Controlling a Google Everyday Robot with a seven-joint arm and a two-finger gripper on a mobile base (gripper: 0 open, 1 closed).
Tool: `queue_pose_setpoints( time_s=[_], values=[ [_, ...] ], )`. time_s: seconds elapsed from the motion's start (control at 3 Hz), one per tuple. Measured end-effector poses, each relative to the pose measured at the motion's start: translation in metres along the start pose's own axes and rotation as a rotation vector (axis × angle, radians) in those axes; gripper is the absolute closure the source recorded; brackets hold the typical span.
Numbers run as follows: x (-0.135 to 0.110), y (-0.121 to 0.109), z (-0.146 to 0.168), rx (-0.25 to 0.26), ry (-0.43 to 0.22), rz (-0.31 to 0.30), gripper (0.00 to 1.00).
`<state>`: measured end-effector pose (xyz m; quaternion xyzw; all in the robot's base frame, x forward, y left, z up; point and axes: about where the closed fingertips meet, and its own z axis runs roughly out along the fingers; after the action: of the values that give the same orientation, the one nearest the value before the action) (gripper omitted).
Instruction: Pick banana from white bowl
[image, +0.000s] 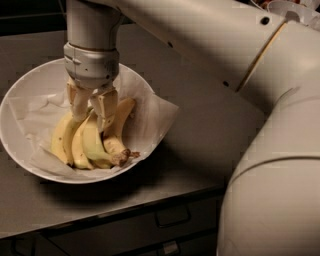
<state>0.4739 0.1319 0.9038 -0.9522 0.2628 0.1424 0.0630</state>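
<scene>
**Banana bunch (92, 142), yellow and partly greenish, lying in the bowl with the claw closing on it**

The bulky white robot arm (200, 45) is reaching down from the upper right over the grey tabletop (200, 135). The large, wide, shallow white bowl (40, 80) is sitting on the tabletop at the left, and crumpled white paper (155, 112) is lining it and spilling over its right rim. The banana bunch is resting on the paper, its brown stem end (122, 156) pointing toward the near rim. The two-finger claw (93, 117) is pointing straight down into the bowl. Its tan fingers (107, 105) are still partly open over the tops of the middle bananas.
</scene>
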Motion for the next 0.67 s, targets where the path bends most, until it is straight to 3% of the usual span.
queue_pose_setpoints(
  time_s=[0.67],
  values=[
    [0.0024, -0.0019, 0.0050, -0.008, -0.013, -0.005, 0.52]
  ],
)
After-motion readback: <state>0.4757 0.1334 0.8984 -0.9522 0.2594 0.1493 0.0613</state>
